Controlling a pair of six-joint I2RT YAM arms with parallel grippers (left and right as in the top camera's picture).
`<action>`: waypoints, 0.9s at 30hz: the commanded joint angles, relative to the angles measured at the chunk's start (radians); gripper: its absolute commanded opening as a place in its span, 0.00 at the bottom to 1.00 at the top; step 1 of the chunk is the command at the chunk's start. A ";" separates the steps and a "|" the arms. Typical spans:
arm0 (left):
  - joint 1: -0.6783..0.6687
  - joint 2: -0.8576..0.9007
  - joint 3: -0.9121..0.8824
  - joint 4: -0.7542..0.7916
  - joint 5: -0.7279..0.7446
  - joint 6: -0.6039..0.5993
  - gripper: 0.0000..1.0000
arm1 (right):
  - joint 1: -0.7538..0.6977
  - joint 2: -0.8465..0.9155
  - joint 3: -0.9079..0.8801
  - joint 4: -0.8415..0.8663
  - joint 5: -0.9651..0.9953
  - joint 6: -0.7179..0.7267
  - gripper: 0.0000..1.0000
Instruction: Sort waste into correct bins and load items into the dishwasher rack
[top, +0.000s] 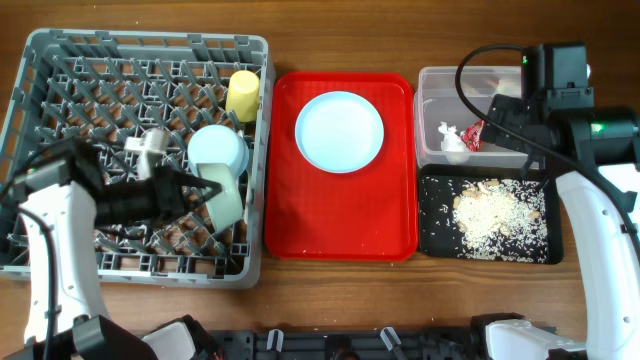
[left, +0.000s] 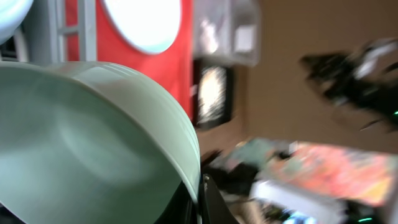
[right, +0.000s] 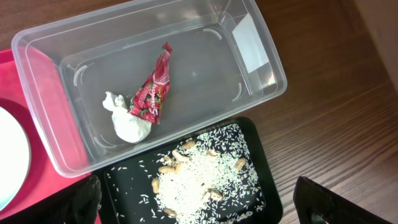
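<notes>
The left arm (top: 60, 250) reaches rightward from the near-left corner with its wrist level. Its gripper (top: 202, 190) is clamped tight on the rim of the pale green bowl (top: 228, 200). The right arm (top: 600, 240) rises along the right side and bends leftward, its gripper (right: 199, 205) pointing down, jaws spread wide and empty.

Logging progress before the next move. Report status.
Left gripper shut on pale green bowl, over dishwasher rack. Right gripper open, by clear tub. Light blue plate on red tray. Nothing blocking.
</notes>
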 joint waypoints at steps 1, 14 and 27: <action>-0.114 -0.009 0.015 0.046 -0.190 0.024 0.04 | -0.002 -0.008 0.004 0.003 -0.006 0.002 1.00; -0.263 -0.010 0.017 -0.045 -0.145 0.081 0.04 | -0.002 -0.008 0.004 0.003 -0.006 0.001 1.00; -0.176 -0.007 0.020 -0.229 -0.014 0.365 0.04 | -0.002 -0.008 0.004 0.003 -0.006 0.001 1.00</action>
